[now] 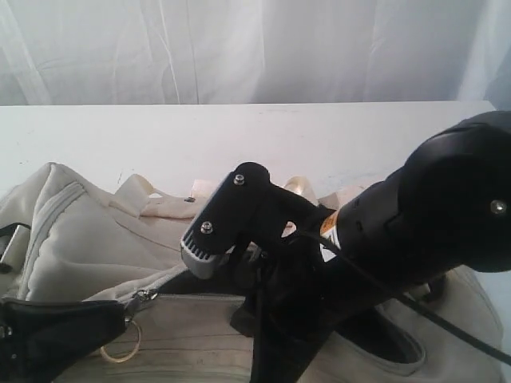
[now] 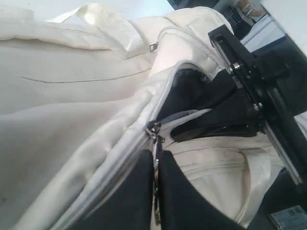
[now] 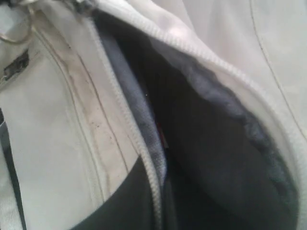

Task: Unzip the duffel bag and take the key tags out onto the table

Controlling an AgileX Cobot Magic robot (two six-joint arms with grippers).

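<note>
Right gripper (image 3: 160, 201), fingers pressed together, is sitting inside the duffel bag (image 1: 88, 239), whose opening is running nine-to-three; a red glint (image 3: 163, 139), maybe the key tags, is lying down inside it.

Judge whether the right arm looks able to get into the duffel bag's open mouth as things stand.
Probably yes: the duffel bag gapes open onto dark lining, the left pincer pinches the zipper pull, and the right pincer sits at the gap, nothing across it.
</note>
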